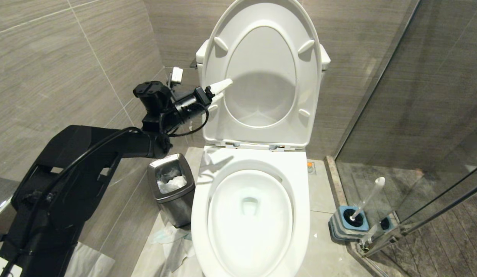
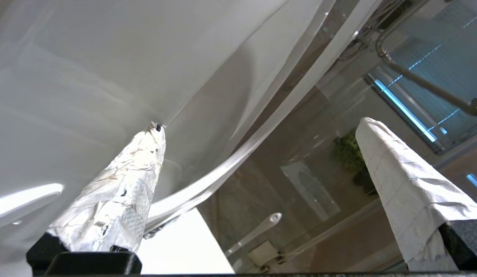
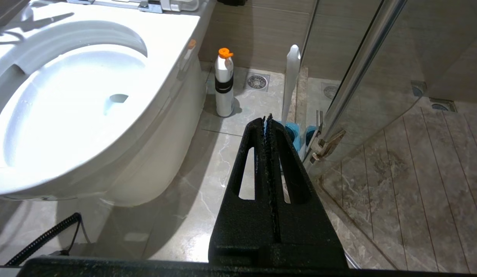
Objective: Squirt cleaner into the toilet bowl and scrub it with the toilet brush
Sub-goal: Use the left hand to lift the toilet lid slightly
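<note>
Left gripper (image 1: 220,93) spread wide and empty, one wrapped fingertip (image 2: 155,130) touching the raised lid (image 1: 261,73), apparently to prop it upright. Below, bowl (image 1: 250,219) uncovered, water not visibly tinted. Brush (image 1: 367,202) parked in holder (image 1: 348,227) by shower glass. Right gripper (image 3: 269,127) clenched, idle, low beside the bowl.

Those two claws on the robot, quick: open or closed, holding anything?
Left gripper: open, holding nothing, up by the raised toilet lid.
Right gripper: closed, empty.
</note>
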Tool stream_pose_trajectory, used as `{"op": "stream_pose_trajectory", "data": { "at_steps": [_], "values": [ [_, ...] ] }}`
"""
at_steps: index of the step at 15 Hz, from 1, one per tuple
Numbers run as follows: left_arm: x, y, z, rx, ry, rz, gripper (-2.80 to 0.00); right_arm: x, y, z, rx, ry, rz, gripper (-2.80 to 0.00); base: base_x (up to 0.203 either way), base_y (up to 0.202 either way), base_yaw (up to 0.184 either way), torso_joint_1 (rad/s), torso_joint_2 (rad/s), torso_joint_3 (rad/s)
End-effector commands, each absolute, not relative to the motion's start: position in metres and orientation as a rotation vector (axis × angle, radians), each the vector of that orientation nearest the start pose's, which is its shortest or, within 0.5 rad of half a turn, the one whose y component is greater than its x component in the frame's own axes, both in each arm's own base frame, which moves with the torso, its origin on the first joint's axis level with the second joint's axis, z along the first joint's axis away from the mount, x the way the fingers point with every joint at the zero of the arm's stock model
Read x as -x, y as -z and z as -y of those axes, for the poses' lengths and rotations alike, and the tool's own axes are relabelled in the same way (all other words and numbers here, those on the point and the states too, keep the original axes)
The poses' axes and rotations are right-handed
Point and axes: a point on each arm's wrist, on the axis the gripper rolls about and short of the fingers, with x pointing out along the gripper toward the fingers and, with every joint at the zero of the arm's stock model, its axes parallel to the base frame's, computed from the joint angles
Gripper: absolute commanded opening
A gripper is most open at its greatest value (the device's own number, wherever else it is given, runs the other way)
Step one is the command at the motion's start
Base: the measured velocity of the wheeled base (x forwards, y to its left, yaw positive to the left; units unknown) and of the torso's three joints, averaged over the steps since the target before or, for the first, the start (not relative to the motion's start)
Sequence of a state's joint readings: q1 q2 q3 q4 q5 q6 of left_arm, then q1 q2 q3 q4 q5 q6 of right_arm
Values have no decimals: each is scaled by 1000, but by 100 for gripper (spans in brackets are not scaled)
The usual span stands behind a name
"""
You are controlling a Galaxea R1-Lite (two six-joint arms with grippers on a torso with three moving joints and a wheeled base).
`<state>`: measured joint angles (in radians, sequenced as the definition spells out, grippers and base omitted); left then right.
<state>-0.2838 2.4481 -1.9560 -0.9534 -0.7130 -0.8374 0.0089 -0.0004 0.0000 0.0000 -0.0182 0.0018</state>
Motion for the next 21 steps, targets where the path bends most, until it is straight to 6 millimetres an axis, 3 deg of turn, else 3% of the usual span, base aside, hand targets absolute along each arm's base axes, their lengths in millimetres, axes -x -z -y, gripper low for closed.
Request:
{"op": "stream_pose_trajectory", "data": {
  "at_steps": [1, 10, 21],
  "values": [
    [-483, -217, 157, 630, 1109, 42, 0, 23, -75, 1, -2, 9, -2, -280, 0, 0, 0, 0, 0, 0],
    [-485, -213, 158, 504, 1085, 113, 0, 23, -75, 1, -2, 9, -2, -280, 0, 0, 0, 0, 0, 0],
    [-453, -271, 130, 604, 1078, 106, 0, 23, -75, 1, -2, 9, -2, -280, 0, 0, 0, 0, 0, 0]
  ]
}}
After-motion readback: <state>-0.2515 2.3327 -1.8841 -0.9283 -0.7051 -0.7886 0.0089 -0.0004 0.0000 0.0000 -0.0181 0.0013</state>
